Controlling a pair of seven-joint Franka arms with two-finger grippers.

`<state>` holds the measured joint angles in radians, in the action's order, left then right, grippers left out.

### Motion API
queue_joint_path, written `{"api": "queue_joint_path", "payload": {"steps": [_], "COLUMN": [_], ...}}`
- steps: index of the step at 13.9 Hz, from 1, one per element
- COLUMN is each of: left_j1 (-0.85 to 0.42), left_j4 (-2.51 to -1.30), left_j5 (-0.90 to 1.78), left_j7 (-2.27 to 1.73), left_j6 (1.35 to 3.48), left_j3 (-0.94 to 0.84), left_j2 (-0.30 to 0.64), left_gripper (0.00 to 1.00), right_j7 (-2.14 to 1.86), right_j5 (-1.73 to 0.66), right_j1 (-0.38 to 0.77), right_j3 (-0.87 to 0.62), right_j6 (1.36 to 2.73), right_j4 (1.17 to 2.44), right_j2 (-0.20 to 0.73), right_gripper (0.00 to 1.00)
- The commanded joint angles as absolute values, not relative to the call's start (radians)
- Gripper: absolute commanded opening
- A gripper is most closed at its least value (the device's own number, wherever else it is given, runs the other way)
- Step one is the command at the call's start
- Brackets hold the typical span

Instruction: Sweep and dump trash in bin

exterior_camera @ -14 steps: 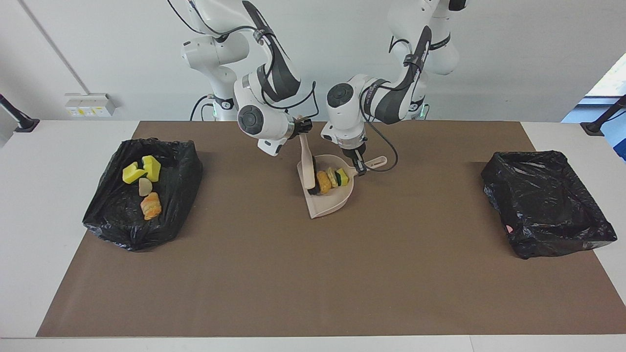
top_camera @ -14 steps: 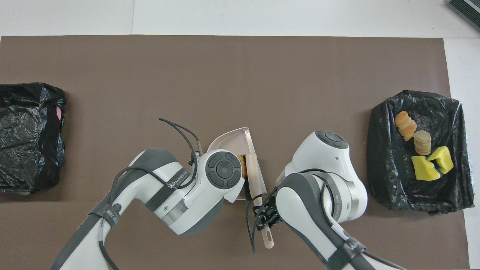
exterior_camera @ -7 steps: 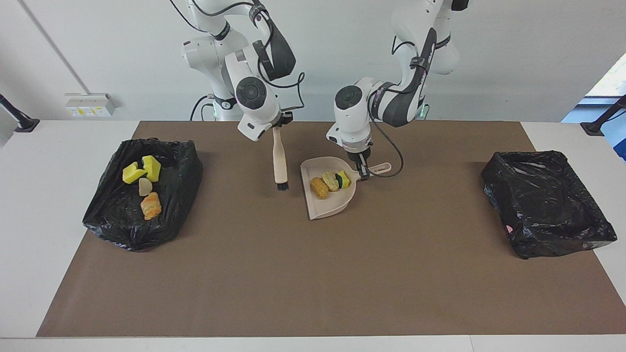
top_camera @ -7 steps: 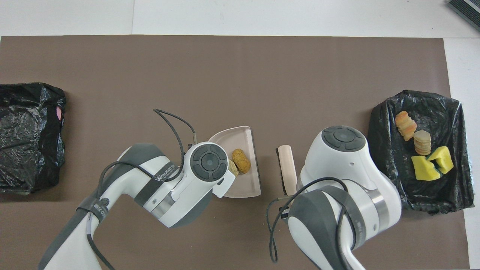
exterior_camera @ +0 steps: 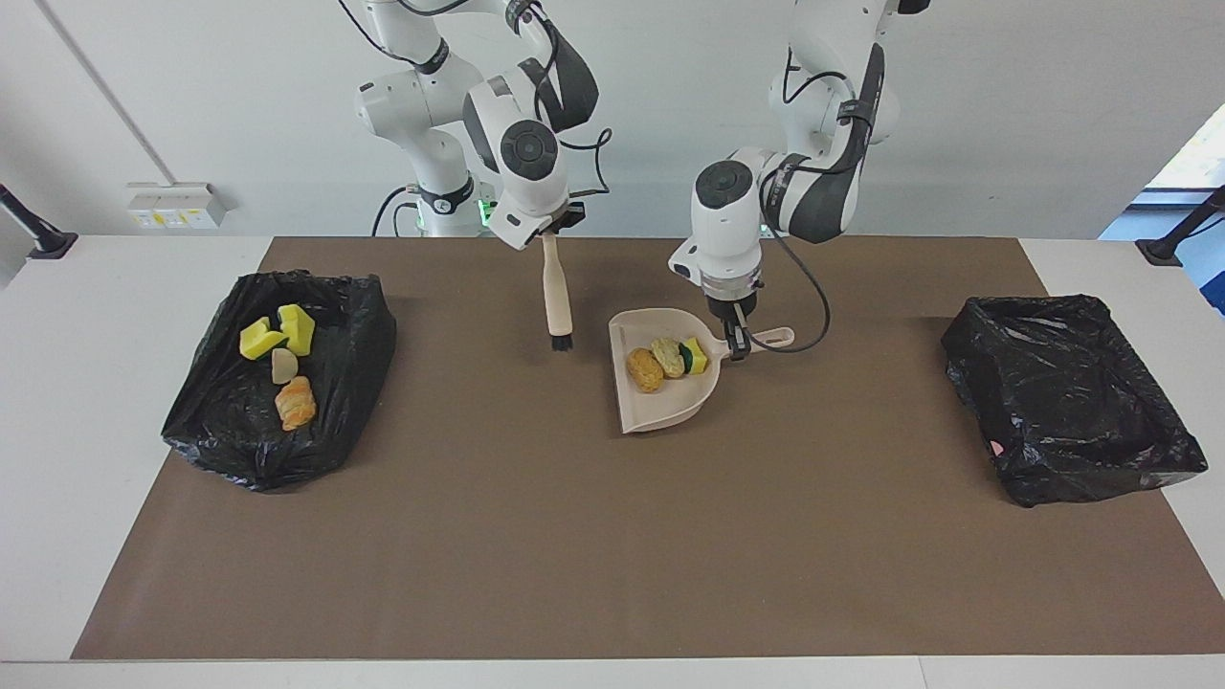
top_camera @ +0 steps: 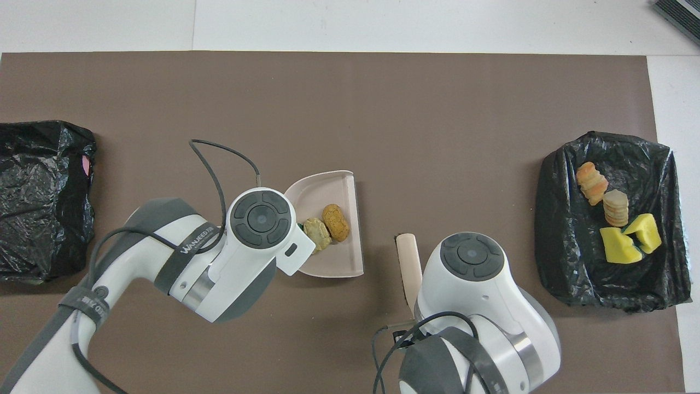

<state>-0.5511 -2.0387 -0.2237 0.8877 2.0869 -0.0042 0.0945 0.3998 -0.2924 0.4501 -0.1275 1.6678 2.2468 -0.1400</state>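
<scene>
Gripping the dustpan (exterior_camera: pixel 668 383) by its handle, the left gripper (exterior_camera: pixel 735 343) holds it above the brown mat (exterior_camera: pixel 612 536), handle at three o'clock in the facing view, open mouth at nine. Three bits of trash (exterior_camera: pixel 667 357) lie in a row along that axis inside it; four more (exterior_camera: pixel 279 362) sit in the bin (exterior_camera: pixel 278 378) at the right arm's end. The right gripper (exterior_camera: pixel 548 241) is clamped on the brush (exterior_camera: pixel 556 295), bristles at six. A second ago the brush lay in the pan; it has since lifted out, and the pan has shifted toward the left arm's end.
</scene>
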Motion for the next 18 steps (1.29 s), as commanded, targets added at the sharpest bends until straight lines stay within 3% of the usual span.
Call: {"api": "queue_joint_path", "payload": {"steps": [1, 5, 9, 18], "left_j1": [-0.451, -0.241, -0.054, 0.342], "left_j4": [-2.063, -2.028, -1.956, -1.642], "left_j5": [-0.239, -0.239, -0.238, -0.261], "left_j7": [1.033, 1.242, 1.351, 1.592], "left_j6": [2.097, 2.095, 2.092, 2.062], "left_j3": [-0.008, -0.008, -0.006, -0.005], "left_j2": [-0.004, -0.060, -0.049, 0.165], "left_gripper": [0.00, 0.00, 0.00, 0.00], "right_j7": [0.549, 0.666, 0.664, 0.594], "right_j5": [-0.360, -0.417, -0.417, -0.416], "right_j1": [0.556, 0.661, 0.695, 0.700], "right_j3": [-0.129, -0.129, -0.129, -0.129], "right_j6": [1.759, 1.845, 1.951, 1.991], "right_j4": [2.287, 2.292, 2.388, 2.441], "right_j2": [-0.170, -0.138, -0.133, -0.124], "right_gripper": [0.00, 0.00, 0.00, 0.00]}}
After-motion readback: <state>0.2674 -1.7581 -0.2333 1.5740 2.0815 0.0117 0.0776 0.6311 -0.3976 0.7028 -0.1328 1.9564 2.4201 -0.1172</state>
